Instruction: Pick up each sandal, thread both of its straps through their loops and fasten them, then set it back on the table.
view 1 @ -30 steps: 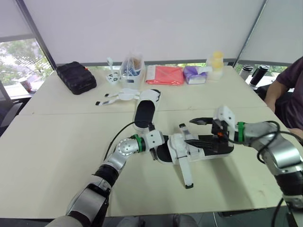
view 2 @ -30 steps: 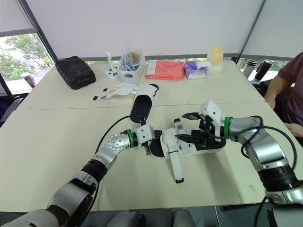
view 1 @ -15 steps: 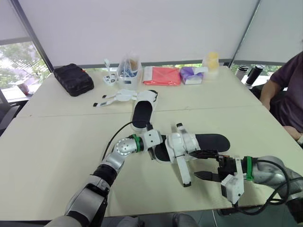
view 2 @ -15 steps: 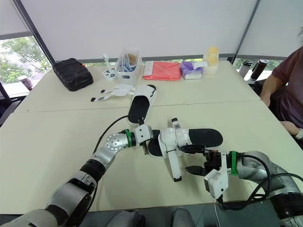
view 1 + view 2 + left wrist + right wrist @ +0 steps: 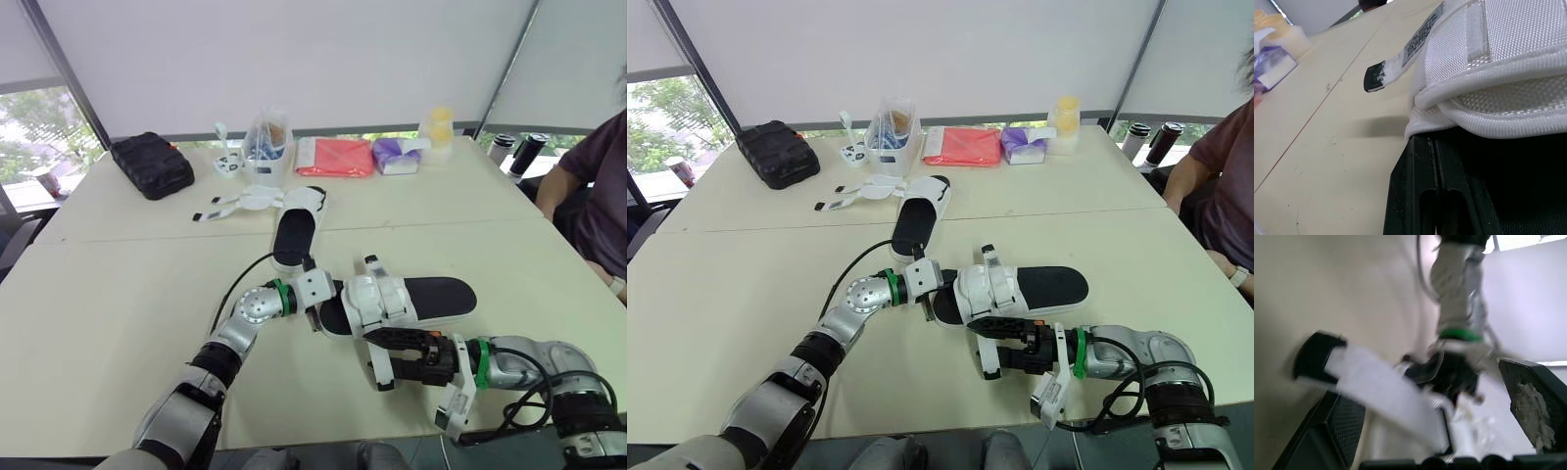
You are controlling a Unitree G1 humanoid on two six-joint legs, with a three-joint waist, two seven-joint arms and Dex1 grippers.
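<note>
Toe to heel, the near sandal (image 5: 431, 294) lies flat on the table (image 5: 118, 294), black footbed up, with the white upper bunched toward its toe end.

My left gripper (image 5: 313, 315) sits at that toe end. Its fingers (image 5: 1420, 196) are pressed narrow together, tips butted against the sandal's edge just under the white upper.

My right gripper (image 5: 390, 347) is low on the side of the sandal nearest me, fingers (image 5: 1530, 396) spread wide about the long strap (image 5: 379, 372). That strap runs loose and unfastened from the upper, away from the sandal toward me. It crosses one finger while the other stands clear of it.

On the sandal's far side, a short strap (image 5: 1396, 63) with a black tip juts from the upper, unthreaded, its tip raised off the table.

A second sandal (image 5: 297, 230) lies just beyond the near sandal's toe, apart from it, footbed up. Its own white straps lie open to the left of its far end.

Well beyond the near sandal stands a row of things: a black pouch (image 5: 149, 164), a clear container (image 5: 269, 147), a red packet (image 5: 338, 155), a purple tissue pack (image 5: 397, 155) and a yellow bottle (image 5: 438, 125). Two dark bottles (image 5: 519, 152) stand farther off past the heel end, where a seated person (image 5: 598, 186) in a dark red sleeve is also in view.
</note>
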